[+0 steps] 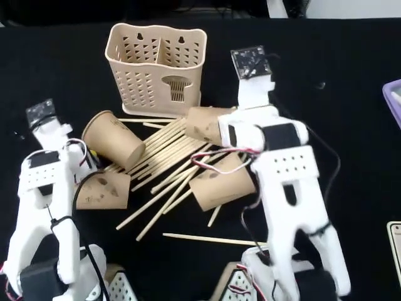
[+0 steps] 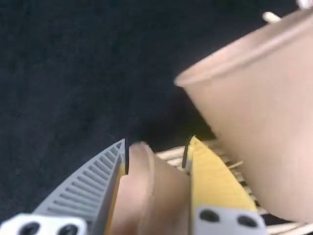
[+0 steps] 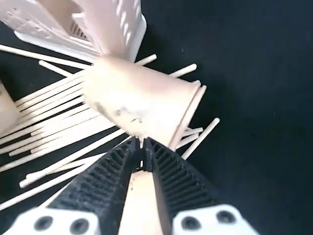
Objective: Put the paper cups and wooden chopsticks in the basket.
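Worktop: a black worktop (image 1: 351, 188) carries everything.
Basket: a beige perforated plastic basket (image 1: 156, 69) stands upright at the far side, about the middle, with a divider that makes two compartments.
Left claw: the left claw (image 2: 156, 149), one finger grey and one yellow, is clamped across a brown paper cup (image 2: 151, 196), which fills the gap between the two fingers.
Held cup's place: at the near-left edge of the heap, partly under the left arm (the high view shows it lying on its side), well apart from the basket.
Neighbour cup: a second paper cup (image 1: 113, 139) lies on its side just beyond the left claw. It touches the chopstick ends and is near the basket but outside it.
Right claw: the right claw (image 3: 142, 143), both fingers black and ribbed, is drawn to a thin slit. Its tips hold nothing, in the air above a third paper cup (image 3: 137, 103).
Third cup's place: on its side over the chopsticks, just in front of the basket's near right corner, not in it.
Last cup: a fourth paper cup (image 1: 222, 182) lies on its side under the right arm, on top of some chopsticks.
Chopsticks: pale wooden chopsticks (image 1: 169, 157) lie fanned in a loose heap on the worktop, between the cups and in front of the basket.
Stray: one single chopstick (image 1: 213, 239) lies apart from the heap, nearer the arm bases.
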`<state>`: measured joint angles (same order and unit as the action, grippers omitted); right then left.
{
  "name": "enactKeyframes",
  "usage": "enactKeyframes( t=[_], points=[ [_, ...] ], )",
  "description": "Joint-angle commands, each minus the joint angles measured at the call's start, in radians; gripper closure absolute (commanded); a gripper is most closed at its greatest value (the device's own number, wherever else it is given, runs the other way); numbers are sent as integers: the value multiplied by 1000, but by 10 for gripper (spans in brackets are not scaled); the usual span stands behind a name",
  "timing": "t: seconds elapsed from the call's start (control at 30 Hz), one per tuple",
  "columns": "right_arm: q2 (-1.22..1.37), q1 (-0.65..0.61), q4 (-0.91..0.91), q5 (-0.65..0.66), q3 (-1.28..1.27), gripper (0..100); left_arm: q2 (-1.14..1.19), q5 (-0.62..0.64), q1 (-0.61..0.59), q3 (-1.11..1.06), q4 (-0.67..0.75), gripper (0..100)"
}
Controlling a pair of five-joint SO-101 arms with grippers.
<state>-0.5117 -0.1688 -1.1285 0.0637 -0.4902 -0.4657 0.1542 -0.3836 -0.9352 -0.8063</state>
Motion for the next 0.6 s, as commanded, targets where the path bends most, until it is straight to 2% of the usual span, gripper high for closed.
enactKeyframes(
  t=[0.0,0.13,0.23,0.3,0.43,0.57],
  points=[
    [-50,-3,17,15,-24,987,-35,15,-30,4,25,791],
    [-16,15,81,11,-64,967,-35,14,-31,4,20,791],
    [-5,46,87,-9,-61,850,-35,12,-31,4,21,791],
    [2,51,103,-75,-70,783,-35,11,-31,4,20,791],
    [2,49,187,-181,-128,805,-35,11,-30,2,21,791],
    [2,51,215,-207,-157,822,-35,9,-30,1,20,791]
  ],
)
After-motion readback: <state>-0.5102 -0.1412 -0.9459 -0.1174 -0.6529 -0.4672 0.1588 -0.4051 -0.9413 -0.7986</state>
